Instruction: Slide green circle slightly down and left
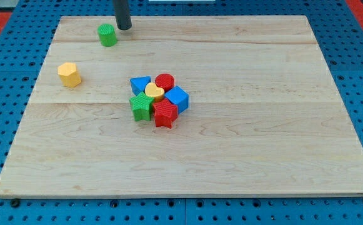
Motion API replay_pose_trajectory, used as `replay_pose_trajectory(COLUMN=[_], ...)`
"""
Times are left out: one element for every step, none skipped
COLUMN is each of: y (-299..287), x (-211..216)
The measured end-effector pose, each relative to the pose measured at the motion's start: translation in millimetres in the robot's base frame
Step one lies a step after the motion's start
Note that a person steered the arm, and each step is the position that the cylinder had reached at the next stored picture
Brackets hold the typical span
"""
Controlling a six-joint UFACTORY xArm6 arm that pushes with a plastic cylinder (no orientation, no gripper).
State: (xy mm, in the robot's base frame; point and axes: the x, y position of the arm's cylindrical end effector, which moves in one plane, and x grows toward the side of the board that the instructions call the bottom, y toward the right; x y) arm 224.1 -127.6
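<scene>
- Lining up for the push: my tip [124, 28] stands at the far edge of the bench [262, 156], just beside the green circle [107, 35], on its right and a little farther back.
- Step in hand, as I judge it: approach finished or nearly so, the push itself not yet begun. Whether my tip is touching the green circle I cannot tell; a thin gap seems to show.
- Next move calls for: a short stroke toward the near left, pressing on the block's far-right face. My tip already sits on about the correct side, so little repositioning looks needed. The stroke should be brief, since only a slight shift is asked.
- Fingers: none fitted. The arm ends in a plain dark rod, so there is nothing to spread or press together, and it holds nothing.
- Task's thing: green circle, far-left part of the bench, standing alone.
- Other stock: yellow hexagon [69, 74], left side, nearer than the green circle and well apart from it; it lies roughly along the near-left path, so an overlong push risks reaching it.
- Central cluster, packed touching: blue triangle [140, 84], red circle [165, 80], yellow heart [154, 94], blue cube [177, 98], green star [141, 107], red star [164, 114]. All well clear of the work.
</scene>
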Motion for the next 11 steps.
replay_pose_trajectory(y=[47, 65, 67, 47, 4, -8, 7, 0, -25, -19, -21], x=[0, 0, -6, -33, -31, -31, -19, 0, 5, 37, 104])
